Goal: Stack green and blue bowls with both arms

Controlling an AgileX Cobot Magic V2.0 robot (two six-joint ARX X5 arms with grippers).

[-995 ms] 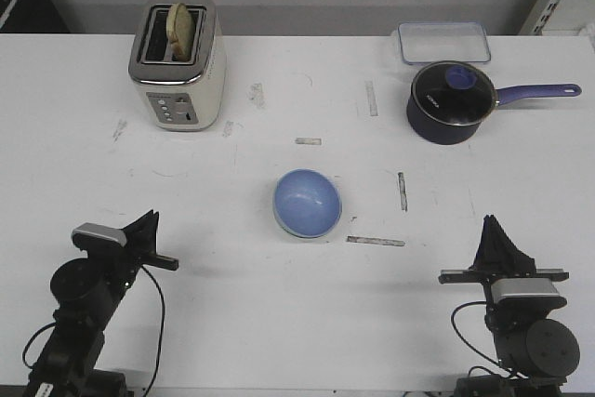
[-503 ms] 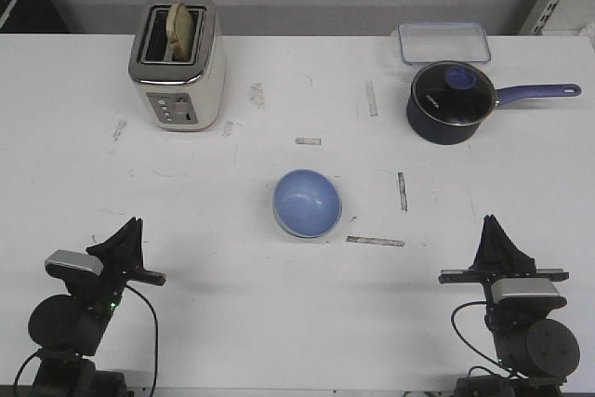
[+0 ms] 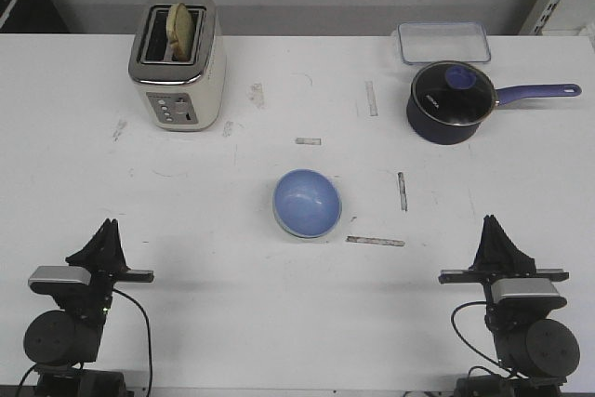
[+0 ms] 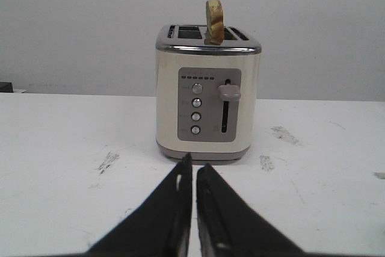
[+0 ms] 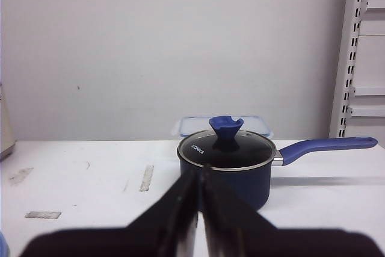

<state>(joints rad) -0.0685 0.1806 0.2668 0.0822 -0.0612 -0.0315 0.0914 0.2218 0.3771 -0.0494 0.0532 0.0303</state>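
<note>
The blue bowl (image 3: 307,202) sits open side up in the middle of the table, with a thin pale edge under its near rim. No separate green bowl shows in any view. My left gripper (image 3: 107,231) is shut and empty at the near left, well away from the bowl; in the left wrist view (image 4: 194,165) it points at the toaster. My right gripper (image 3: 492,226) is shut and empty at the near right; in the right wrist view (image 5: 200,171) it points at the saucepan.
A cream toaster (image 3: 177,64) with a bread slice stands at the far left and also shows in the left wrist view (image 4: 208,91). A dark blue lidded saucepan (image 3: 452,100) is at the far right, with a clear container (image 3: 443,43) behind it. Tape strips (image 3: 376,241) mark the table.
My left arm has drawn back towards the near left edge and turned to point straight ahead. The right arm and the bowl have not moved.
</note>
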